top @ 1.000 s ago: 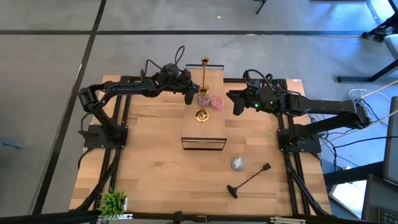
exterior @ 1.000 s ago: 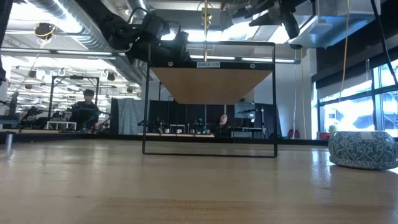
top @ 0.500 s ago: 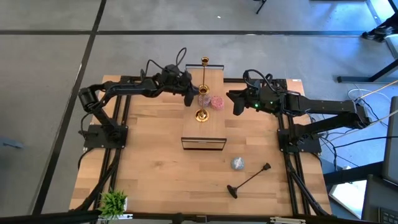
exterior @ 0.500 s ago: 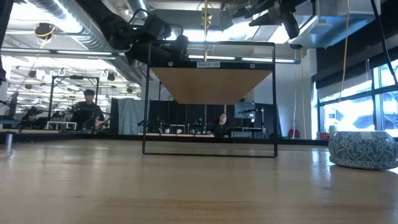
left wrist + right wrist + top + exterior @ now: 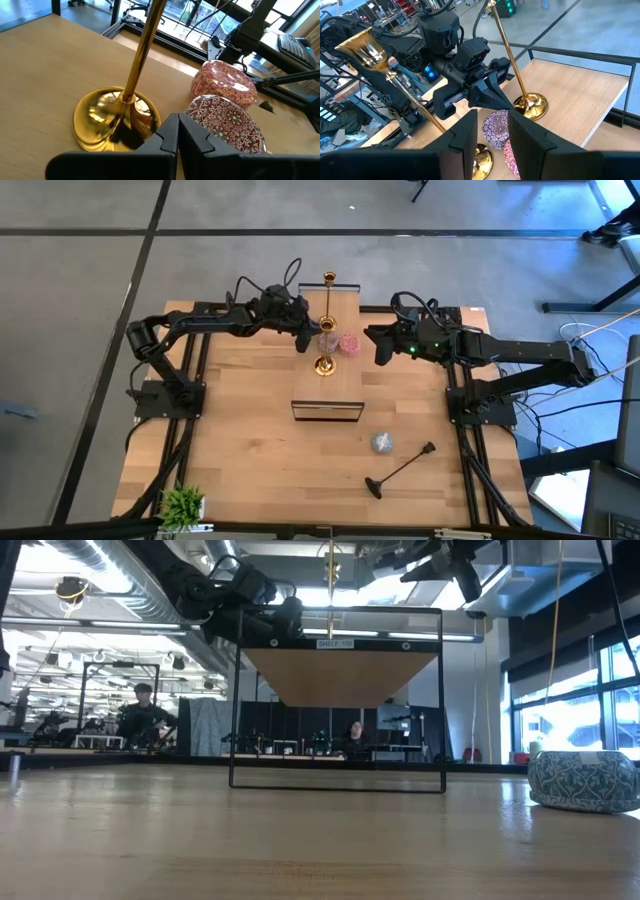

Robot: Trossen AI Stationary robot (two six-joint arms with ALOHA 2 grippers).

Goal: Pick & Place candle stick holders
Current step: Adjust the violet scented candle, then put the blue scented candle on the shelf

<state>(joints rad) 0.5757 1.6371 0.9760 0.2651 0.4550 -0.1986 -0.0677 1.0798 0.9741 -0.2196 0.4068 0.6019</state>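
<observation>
Two gold candle stick holders stand on their round bases on a raised wooden shelf (image 5: 345, 380): one base (image 5: 323, 365) near the shelf's middle, and a cup top (image 5: 329, 277) toward the far end. Both show in the right wrist view (image 5: 530, 106) (image 5: 362, 42). A purplish cup (image 5: 327, 337) (image 5: 227, 122) and a pink cup (image 5: 348, 343) (image 5: 225, 85) sit between them. My left gripper (image 5: 303, 340) (image 5: 177, 135) is shut and empty beside the purplish cup and a gold base (image 5: 115, 117). My right gripper (image 5: 380, 356) (image 5: 492, 137) is open and empty, right of the pink cup.
A bluish cup (image 5: 382, 443) (image 5: 583, 780) rests on the table right of the shelf. A long black holder (image 5: 400, 470) lies on its side near the front right. A green potted plant (image 5: 182, 505) stands at the front left corner. The shelf's black frame (image 5: 235, 700) stands mid-table.
</observation>
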